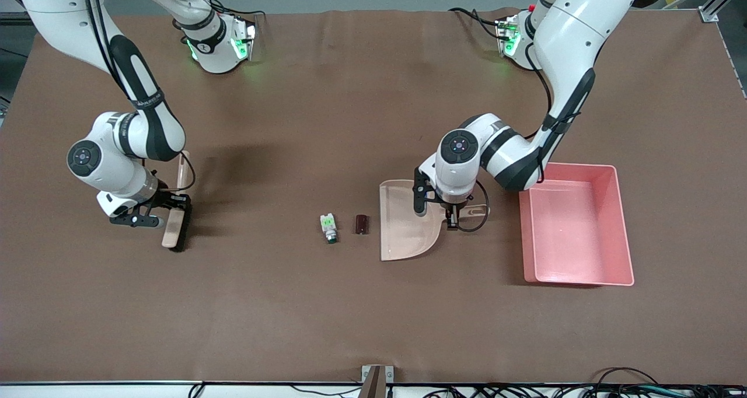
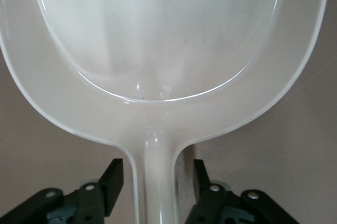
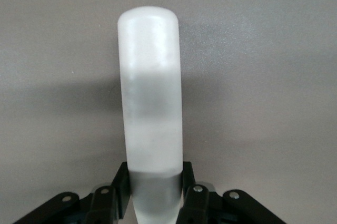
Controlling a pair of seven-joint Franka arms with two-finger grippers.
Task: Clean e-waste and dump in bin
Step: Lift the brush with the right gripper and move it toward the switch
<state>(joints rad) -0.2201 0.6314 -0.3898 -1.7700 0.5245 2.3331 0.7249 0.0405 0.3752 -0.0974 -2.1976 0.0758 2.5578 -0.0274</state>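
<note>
The e-waste lies on the brown table: a white-and-green component point(image 1: 330, 227) and a dark maroon cylinder point(image 1: 362, 223), side by side. The beige dustpan point(image 1: 405, 226) lies flat beside the cylinder, mouth toward it. My left gripper point(image 1: 436, 210) is open and straddles the dustpan's handle point(image 2: 158, 182), with a gap at each finger point(image 2: 111, 179). The pink bin point(image 1: 621, 229) stands beside the dustpan, at the left arm's end. My right gripper point(image 1: 174, 203) is shut on the pale handle point(image 3: 151, 103) of a brush point(image 1: 177, 229) with dark bristles, low over the table at the right arm's end.
The bin looks empty inside. Open brown table lies between the brush and the e-waste. A small metal bracket point(image 1: 376, 379) sits at the table edge nearest the front camera. Cables run along that edge.
</note>
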